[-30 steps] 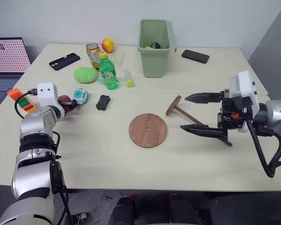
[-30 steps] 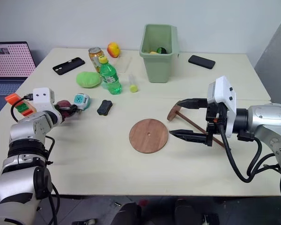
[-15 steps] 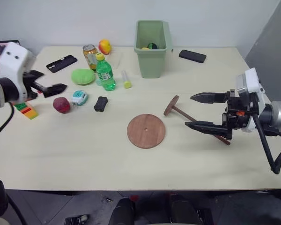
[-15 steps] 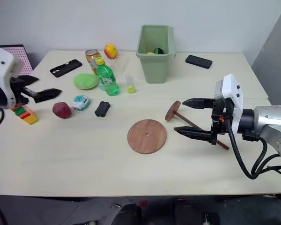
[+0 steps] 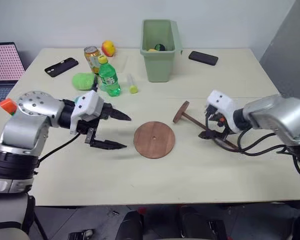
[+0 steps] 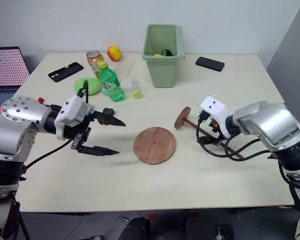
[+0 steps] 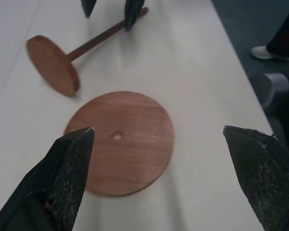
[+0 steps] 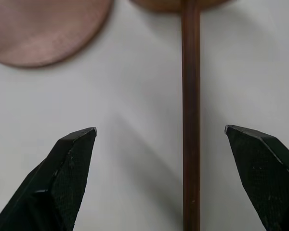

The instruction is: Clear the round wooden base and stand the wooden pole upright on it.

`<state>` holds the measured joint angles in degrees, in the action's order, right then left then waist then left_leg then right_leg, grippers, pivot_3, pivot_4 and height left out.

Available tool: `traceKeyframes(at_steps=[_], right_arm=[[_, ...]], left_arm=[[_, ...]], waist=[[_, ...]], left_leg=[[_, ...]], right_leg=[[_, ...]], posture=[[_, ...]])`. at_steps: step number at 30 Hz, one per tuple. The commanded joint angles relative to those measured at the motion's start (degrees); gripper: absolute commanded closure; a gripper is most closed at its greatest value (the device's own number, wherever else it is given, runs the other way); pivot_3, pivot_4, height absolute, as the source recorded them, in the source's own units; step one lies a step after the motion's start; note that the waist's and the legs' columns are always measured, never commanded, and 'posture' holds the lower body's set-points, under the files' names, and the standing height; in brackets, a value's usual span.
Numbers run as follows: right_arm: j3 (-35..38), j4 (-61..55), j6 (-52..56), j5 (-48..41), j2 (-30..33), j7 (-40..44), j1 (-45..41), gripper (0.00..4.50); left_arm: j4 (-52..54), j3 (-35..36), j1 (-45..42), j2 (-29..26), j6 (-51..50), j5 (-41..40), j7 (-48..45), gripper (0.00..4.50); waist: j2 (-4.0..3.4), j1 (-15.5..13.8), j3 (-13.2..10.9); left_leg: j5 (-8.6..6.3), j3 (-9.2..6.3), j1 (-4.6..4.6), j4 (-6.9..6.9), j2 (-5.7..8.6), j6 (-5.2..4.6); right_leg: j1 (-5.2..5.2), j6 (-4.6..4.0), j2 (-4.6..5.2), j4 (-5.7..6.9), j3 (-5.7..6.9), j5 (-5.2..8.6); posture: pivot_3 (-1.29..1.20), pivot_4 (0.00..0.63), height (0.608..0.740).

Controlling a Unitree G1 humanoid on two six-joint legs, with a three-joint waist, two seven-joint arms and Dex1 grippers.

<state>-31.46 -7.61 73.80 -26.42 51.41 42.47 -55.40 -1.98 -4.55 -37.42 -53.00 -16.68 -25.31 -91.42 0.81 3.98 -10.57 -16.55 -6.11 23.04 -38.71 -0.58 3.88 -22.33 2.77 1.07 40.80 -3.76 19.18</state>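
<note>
The round wooden base (image 5: 154, 139) lies flat mid-table with nothing on it, its centre hole showing. To its right the wooden pole (image 5: 205, 127) lies on its side, its disc end (image 5: 179, 111) tipped up nearest the base. My right gripper (image 5: 213, 131) points down over the rod, open, with the rod (image 8: 190, 96) between its fingers and nearer one of them. Whether a finger touches the rod I cannot tell. My left gripper (image 5: 121, 131) hovers just left of the base, open and empty, aimed at the base (image 7: 123, 142).
At the back stand a green bin (image 5: 159, 50), a green bottle (image 5: 109, 77), a can (image 5: 91, 52), a fruit (image 5: 108, 47) and two black phones (image 5: 59, 66) (image 5: 203, 58). A laptop (image 5: 2, 62) sits off the table's left edge.
My left arm has swung in from the far left to the base's left side and rolled its gripper. My right gripper has tipped down and lowered over the pole's rod. Both stayed open.
</note>
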Motion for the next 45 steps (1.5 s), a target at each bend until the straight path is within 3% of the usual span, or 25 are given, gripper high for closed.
traceKeyframes(at_steps=[1, 7, 11, 19, 22, 23, 26, 30, 32, 36, 45], right_arm=[[-3.96, 7.19, -1.57, 5.19, -2.03, 2.45, -4.56, 0.0], [-9.95, 23.42, -8.83, 13.11, -8.05, 8.58, -8.33, 1.27], [-10.12, 21.96, -7.17, 13.42, -8.51, 13.25, -8.66, 2.35], [-6.4, 17.23, -2.35, 13.28, -9.24, 14.6, -8.21, 4.23], [-1.69, 13.59, 0.3, 11.75, -9.2, 13.13, -6.58, 4.27], [2.99, 11.53, 0.67, 10.3, -10.11, 11.92, -5.27, 4.27], [22.55, 3.63, -4.8, 5.43, -15.66, 5.79, -1.15, 4.27], [33.69, -6.98, -11.01, 2.66, -26.78, -3.71, 3.97, 4.27], [34.38, -9.51, -12.8, 2.74, -30.61, -6.95, 5.56, 4.27], [27.15, -11.93, -32.91, 6.09, -41.15, -8.94, 15.22, 4.27], [18.87, 2.32, -61.54, 14.55, -48.37, -9.26, 22.98, 4.27]], left_arm=[[0.14, 0.02, -3.13, 1.17, 1.43, -0.31, -1.03, 0.02], [-0.26, -0.11, -3.9, 3.15, 1.54, 0.19, 0.25, 0.0], [0.73, 0.2, -2.37, 2.81, 1.6, 0.67, 1.17, 0.0], [1.53, 0.18, -2.07, 2.72, 0.46, 0.54, 1.87, 0.0], [1.58, -0.11, -2.18, 3.25, -0.02, 0.42, 2.46, 0.0], [1.62, 0.13, -2.07, 3.31, -0.33, 0.17, 2.8, 0.0], [0.94, 2.17, -1.81, 2.93, -1.98, -0.93, 4.35, 0.0], [0.67, 4.56, 0.3, 0.83, -3.86, -2.22, 4.34, 0.0], [0.71, 5.01, 1.24, 0.05, -4.07, -2.36, 4.04, 0.0], [0.78, 5.5, 4.0, -3.6, -4.37, -2.39, 1.2, 0.0], [0.16, 3.38, 4.77, -4.06, -1.84, -0.37, -0.88, 0.0]], waist=[[0.01, 0.11, 0.0], [0.0, 0.69, 0.0], [0.0, 1.05, 0.0], [0.0, 1.05, 0.0], [0.0, 1.0, 0.0], [0.0, 0.98, 0.0], [0.01, 0.92, -0.01], [0.0, 1.12, -0.01], [0.0, 1.22, 0.0], [0.0, 1.29, -0.01], [0.0, 1.06, -0.01]], left_leg=[[0.0, -0.01, 0.0, -0.02, 0.0, 0.0], [0.0, -0.07, -0.04, -0.04, 0.01, 0.0], [0.04, -0.1, -0.02, -0.02, -0.01, 0.07], [0.02, -0.14, -0.03, -0.04, -0.01, 0.04], [0.03, -0.14, -0.02, -0.04, 0.0, 0.05], [0.03, -0.15, -0.02, -0.04, 0.0, 0.05], [0.01, -0.16, -0.01, -0.05, -0.01, 0.02], [0.02, -0.15, -0.02, -0.02, -0.03, 0.03], [0.03, -0.16, -0.06, 0.01, -0.08, 0.06], [0.04, -0.15, -0.1, 0.03, -0.07, 0.06], [0.06, -0.14, -0.12, -0.01, 0.0, 0.11]], right_leg=[[0.0, 0.0, 0.0, 0.02, 0.01, 0.0], [0.04, 0.0, 0.0, 0.04, 0.06, 0.0], [0.01, 0.0, 0.0, 0.04, 0.07, 0.0], [0.01, 0.0, 0.0, 0.07, 0.08, 0.0], [0.01, 0.0, 0.01, 0.07, 0.08, 0.0], [0.01, 0.0, 0.01, 0.07, 0.08, 0.0], [0.02, 0.0, 0.01, 0.07, 0.11, 0.0], [0.0, 0.0, -0.01, 0.14, 0.1, 0.0], [0.01, 0.0, -0.03, 0.16, 0.1, 0.0], [0.03, 0.0, -0.04, 0.18, 0.1, 0.0], [0.07, 0.0, -0.02, 0.16, 0.1, 0.0]], posture=[[0.0, 0.15, 0.74], [0.0, 0.15, 0.74], [0.0, 0.15, 0.74], [0.0, 0.15, 0.74], [0.0, 0.15, 0.74], [0.0, 0.15, 0.74], [0.0, 0.15, 0.74], [0.0, 0.15, 0.74], [0.0, 0.15, 0.74], [0.0, 0.15, 0.74], [0.0, 0.15, 0.74]])
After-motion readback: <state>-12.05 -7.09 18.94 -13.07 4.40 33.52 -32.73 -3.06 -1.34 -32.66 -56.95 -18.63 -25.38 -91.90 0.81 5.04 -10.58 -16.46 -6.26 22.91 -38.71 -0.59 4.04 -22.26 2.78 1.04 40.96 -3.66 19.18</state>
